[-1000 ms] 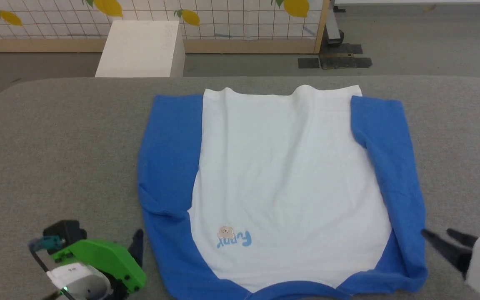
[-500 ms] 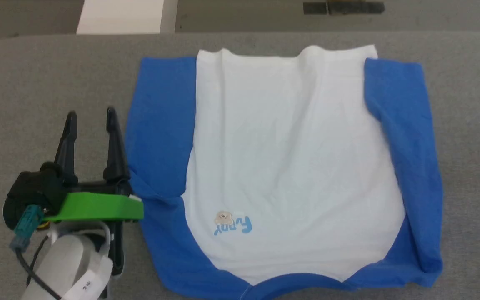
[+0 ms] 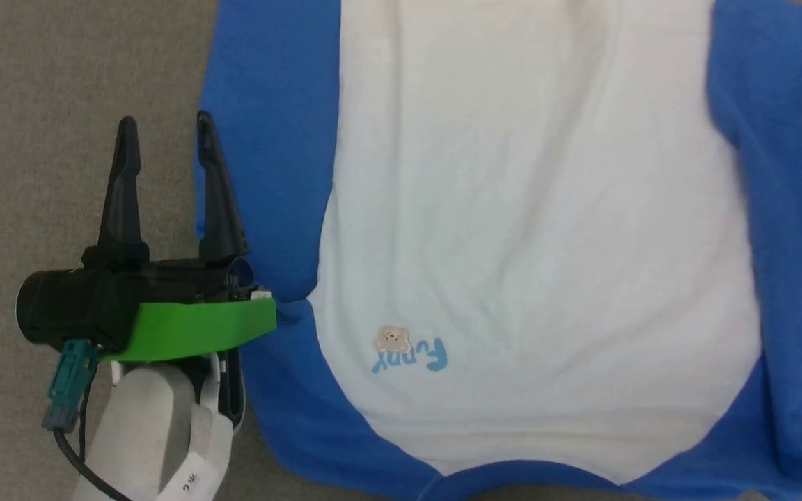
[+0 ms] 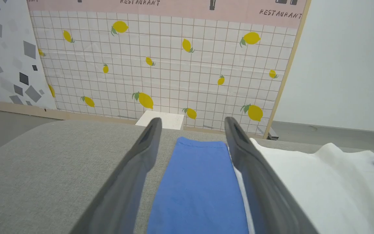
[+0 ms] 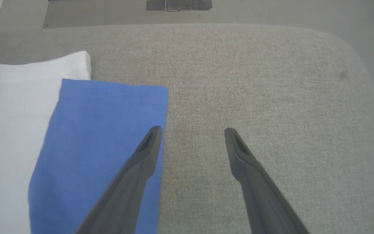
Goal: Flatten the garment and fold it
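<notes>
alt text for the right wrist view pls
The right gripper, open, hovers over a grey fabric surface, one finger overlapping the blue sleeve of the garment. The shirt's white body lies flat at the view's left.

One garment (image 3: 533,209); two tools: left tool (image 3: 166,122), right tool (image 5: 192,130).

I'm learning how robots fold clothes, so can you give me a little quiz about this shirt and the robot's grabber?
1. True or false: the left gripper is shut on the garment.
2. What colour are the sleeves? A red, B blue, C green.
3. Fill in the blank: the small printed logo sits on the ____ part of the garment.

Key: 1 false, its fingers are spread open; 2 B; 3 white.
</notes>
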